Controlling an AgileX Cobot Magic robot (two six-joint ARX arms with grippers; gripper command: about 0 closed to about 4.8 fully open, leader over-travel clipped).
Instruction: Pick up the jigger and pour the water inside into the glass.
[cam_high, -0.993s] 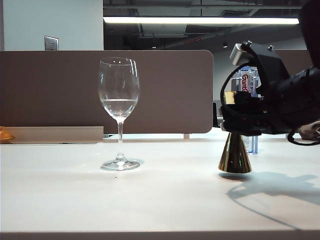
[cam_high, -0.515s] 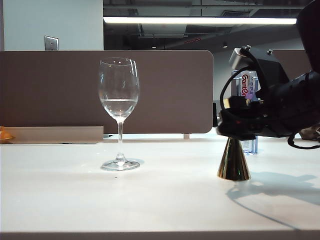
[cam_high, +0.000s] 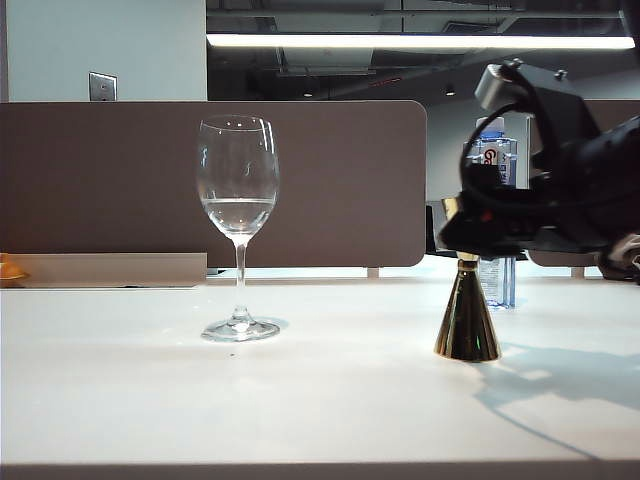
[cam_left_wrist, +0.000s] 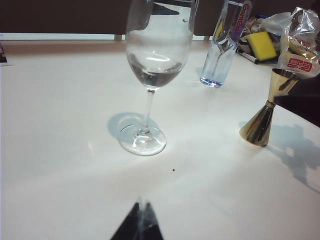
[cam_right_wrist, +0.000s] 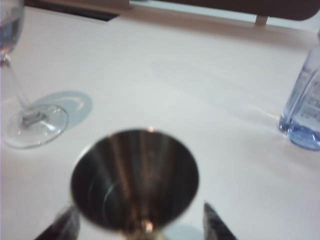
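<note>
The gold jigger (cam_high: 467, 325) stands upright on the white table, right of the glass (cam_high: 238, 190). My right gripper (cam_high: 463, 232) is open around the jigger's upper cup (cam_right_wrist: 135, 180), with a finger (cam_right_wrist: 216, 224) on each side and a gap to the metal. The cup's inside looks dark, and I cannot tell whether liquid is in it. Water (cam_high: 238, 215) fills the lower part of the glass bowl (cam_left_wrist: 155, 55). My left gripper (cam_left_wrist: 141, 212) is shut and empty, raised over the table, well short of the glass foot (cam_left_wrist: 142, 139). It does not show in the exterior view.
A clear plastic bottle (cam_high: 497, 280) with a white cap stands behind the jigger, near the table's back edge. A yellow sponge (cam_left_wrist: 262, 45) and a crumpled wrapper (cam_left_wrist: 297, 40) lie beyond it. A brown partition (cam_high: 330, 180) runs along the back.
The right gripper's jaws have opened off the jigger. The jigger came down onto the table and now stands free, while the gripper has lifted slightly and drawn back to the right.
</note>
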